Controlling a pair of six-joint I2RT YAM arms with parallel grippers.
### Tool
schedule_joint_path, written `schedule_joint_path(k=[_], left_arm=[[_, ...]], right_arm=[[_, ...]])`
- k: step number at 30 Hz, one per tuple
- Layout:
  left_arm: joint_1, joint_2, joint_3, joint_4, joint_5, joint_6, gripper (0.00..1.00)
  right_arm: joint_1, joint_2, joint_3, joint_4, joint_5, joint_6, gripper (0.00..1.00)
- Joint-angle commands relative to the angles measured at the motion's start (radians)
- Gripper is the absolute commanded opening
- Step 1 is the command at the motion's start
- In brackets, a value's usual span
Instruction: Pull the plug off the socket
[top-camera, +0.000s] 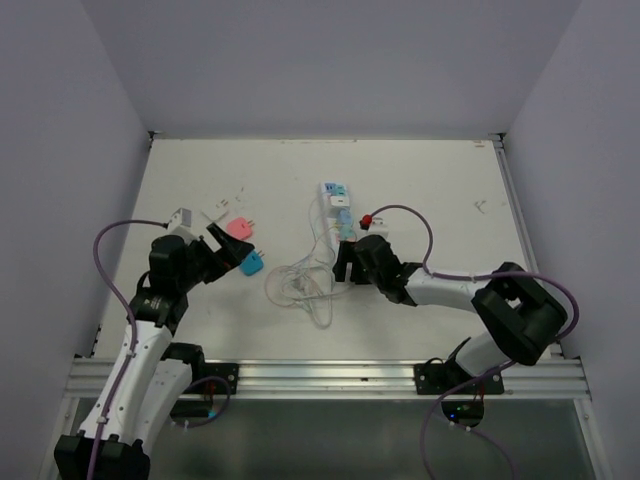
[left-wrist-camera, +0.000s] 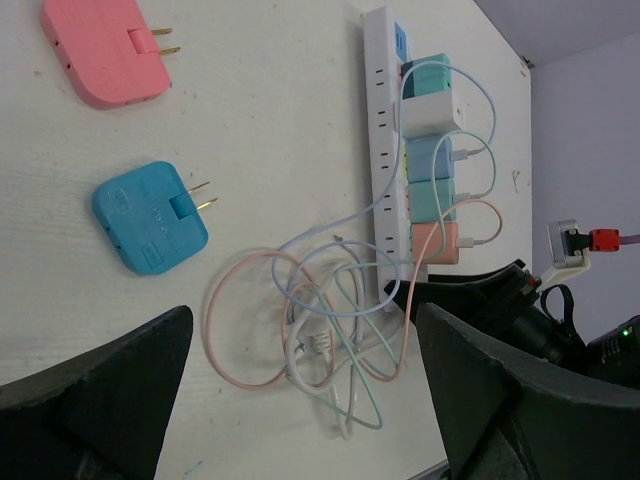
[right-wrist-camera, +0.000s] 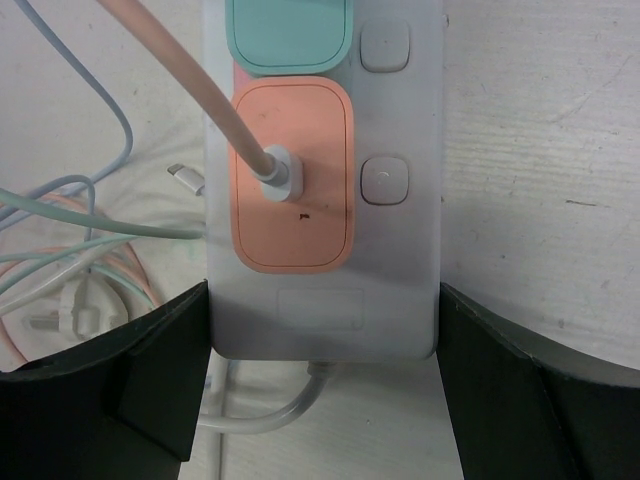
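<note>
Right gripper (right-wrist-camera: 322, 335) straddles the near end of the socket (right-wrist-camera: 400, 270), one finger at each long side wall. The pads look flush to the walls, but I can't tell whether it's actually clamping or just bracketing. Between the fingers, closest in, is the salmon plug (right-wrist-camera: 300, 230), seated in the last outlet with a peach cable (right-wrist-camera: 190, 85) entering its top face. A teal plug (right-wrist-camera: 290, 30) sits in the next outlet up and a switch button (right-wrist-camera: 385, 180) sits beside the salmon plug. Left gripper (top-camera: 222, 250) is wide open with nothing in it, well apart from the strip and near the loose blue adapter (left-wrist-camera: 150, 215) and pink adapter (left-wrist-camera: 105, 50). The socket lies mid-table (top-camera: 440, 190), lengthwise away from the bases, with a cable tangle (left-wrist-camera: 320, 340) at its near end. Handling guess: the plug is a small rigid cube of smooth plastic, light, and held only by prong friction. The strip is light too and will likely lift with the plug unless pinned. Take the cube by two opposite side faces, low down. Avoid the cable: it's soft and its connector would probably pop out first. Pull straight along the prongs.
</note>
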Motion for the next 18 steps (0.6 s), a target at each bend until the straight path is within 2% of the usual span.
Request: schedule_joint_path(k=[1, 7, 13, 18], left_arm=[[-0.013, -0.041, 0.005, -0.063, 0.009, -0.011, 0.97], [-0.019, -0.064, 0.036, -0.084, 0.031, -0.016, 0.97], [-0.03, -0.055, 0.062, -0.078, 0.026, -0.022, 0.97], [-0.052, -0.026, 0.077, -0.061, 0.037, -0.03, 0.97]], right_arm=[[0.01, -0.011, -0.01, -0.165, -0.013, 0.035, 0.5], [0.011, -0.106, 0.008, -0.225, -0.024, 0.013, 0.69], [0.011, -0.201, 0.03, -0.286, -0.009, -0.01, 0.78], [0.01, -0.226, 0.042, -0.31, -0.033, -0.042, 0.82]])
